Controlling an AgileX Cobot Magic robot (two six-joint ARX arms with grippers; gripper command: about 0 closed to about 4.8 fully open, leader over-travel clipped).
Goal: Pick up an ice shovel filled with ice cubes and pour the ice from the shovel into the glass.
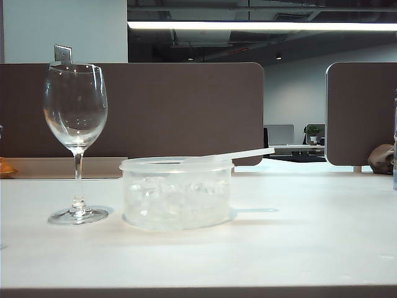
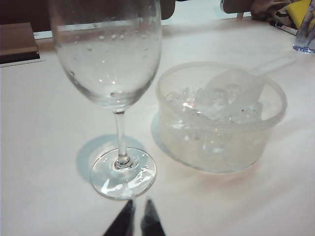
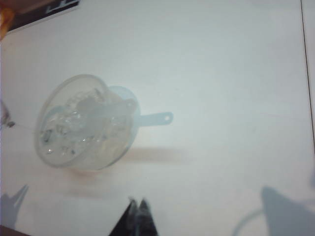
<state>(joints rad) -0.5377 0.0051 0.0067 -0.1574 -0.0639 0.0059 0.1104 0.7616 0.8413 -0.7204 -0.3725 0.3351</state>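
The glass (image 1: 75, 118) stands upright at the left of the table, with droplets on its bowl (image 2: 108, 54). Right of it sits a round translucent tub (image 1: 177, 192) of ice cubes (image 2: 216, 110). The ice shovel (image 2: 235, 87) lies in the tub on the ice, and its thin handle (image 1: 245, 153) sticks out over the rim to the right. My left gripper (image 2: 139, 202) hovers above the table, well short of the glass, holding nothing, with a narrow gap between its fingers. My right gripper (image 3: 137, 201) is shut and empty above the table, apart from the tub (image 3: 83, 123) and the handle (image 3: 156, 119).
Brown partition panels (image 1: 186, 112) close off the back of the white table (image 1: 298, 236). An orange thing (image 1: 5, 166) sits at the far left edge. A brown thing (image 1: 379, 158) and a clear container (image 2: 305, 37) are at the far right.
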